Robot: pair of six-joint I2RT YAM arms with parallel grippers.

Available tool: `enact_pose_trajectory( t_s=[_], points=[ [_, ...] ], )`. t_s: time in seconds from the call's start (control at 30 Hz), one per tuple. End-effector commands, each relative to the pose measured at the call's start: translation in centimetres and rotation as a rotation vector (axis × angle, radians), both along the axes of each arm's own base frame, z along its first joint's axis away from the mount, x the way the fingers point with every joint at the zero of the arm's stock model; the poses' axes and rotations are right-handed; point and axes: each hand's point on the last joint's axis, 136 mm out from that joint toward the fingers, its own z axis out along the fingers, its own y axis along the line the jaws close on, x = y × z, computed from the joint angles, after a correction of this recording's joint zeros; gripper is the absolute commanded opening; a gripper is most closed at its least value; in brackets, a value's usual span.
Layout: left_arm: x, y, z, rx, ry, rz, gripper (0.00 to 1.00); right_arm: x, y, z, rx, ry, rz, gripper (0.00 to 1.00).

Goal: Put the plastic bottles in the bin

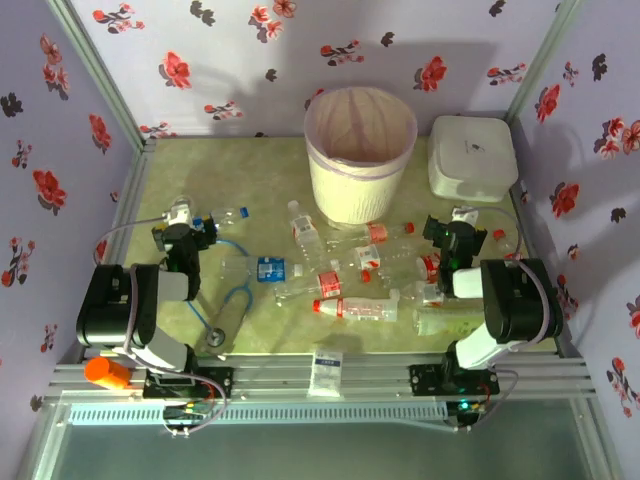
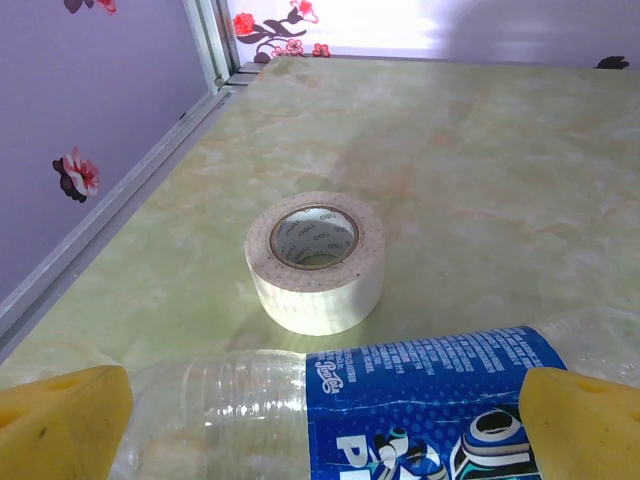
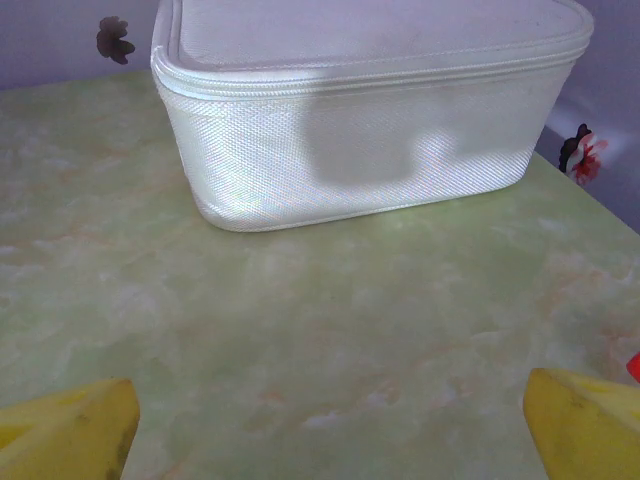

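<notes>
many bottles [image 1: 355, 310] lie before the bin [image 1: 350, 190]

Looked like robot test booth in lab. Walls [image 1: 200, 50] were flat sheets with red and dark flower print, held by metal posts [image 1: 95, 68]. Table [image 1: 190, 170] had green marble-look top. Left arm [image 1: 130, 315] and right arm [image 1: 515, 300] sat bolted on metal rail [image 1: 330, 378] at near edge, with blue stethoscope [image 1: 247, 292] on table.
</notes>
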Motion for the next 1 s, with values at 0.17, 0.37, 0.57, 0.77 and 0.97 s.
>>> enact_pose_trajectory(
  t_s=[0.17,0.37,0.57,0.77,0.97],
  points=[
    [0.12,0.16,0.37,0.017,-0.016,-0.002,1.00,0.16,0.18,0.55,0.017,-0.028,0.002,0.99],
    [0.14,0.20,0.39,0.015,-0.015,-0.001,1.00,0.16,0.24,0.51,0.019,-0.027,0.005,0.99],
    [0.14,0.33,0.35,0.010,-0.014,0.001,1.00,0.22,0.21,0.48,0.027,-0.026,0.009,0.99],
    [0.13,0.39,0.36,0.008,-0.014,0.002,1.00,0.23,0.20,0.47,0.026,-0.025,0.009,0.99],
    [0.15,0.38,0.37,0.007,-0.015,0.001,1.00,0.23,0.16,0.53,0.027,-0.027,0.008,0.99]
  ],
)
